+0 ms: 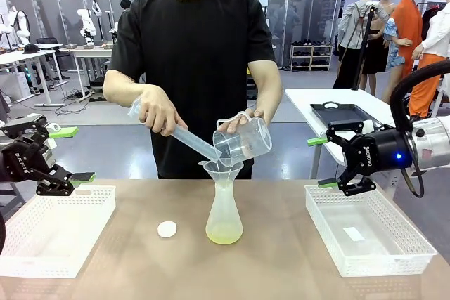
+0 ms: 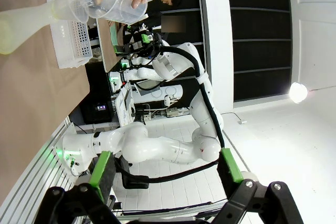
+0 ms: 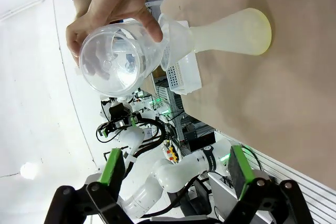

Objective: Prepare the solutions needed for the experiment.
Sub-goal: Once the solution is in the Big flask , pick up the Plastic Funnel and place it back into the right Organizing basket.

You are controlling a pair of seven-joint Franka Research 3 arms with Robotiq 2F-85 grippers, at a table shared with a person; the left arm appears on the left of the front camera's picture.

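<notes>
The solutions show as a pale yellow-green band [image 1: 224,232] in the bottom of a translucent conical flask [image 1: 224,209] at the table's middle, with a funnel [image 1: 221,171] in its neck. A person tips a graduated cylinder [image 1: 190,140] and a clear beaker [image 1: 244,138] over the funnel. My left gripper [image 1: 67,156] hovers open over the left basket, far from the flask. My right gripper [image 1: 322,163] hangs open above the right basket's far inner corner. The right wrist view shows the flask [image 3: 231,32], the tinted band [image 3: 265,35] and the beaker [image 3: 115,61] beyond my open right gripper [image 3: 176,174]. My left gripper [image 2: 165,177] is open too.
A white basket [image 1: 49,240] sits at the table's left and another [image 1: 365,230] at the right. A small white disc [image 1: 166,229] lies left of the flask. The person stands at the far edge, arms over the middle. A black tray [image 1: 341,114] rests on a table behind.
</notes>
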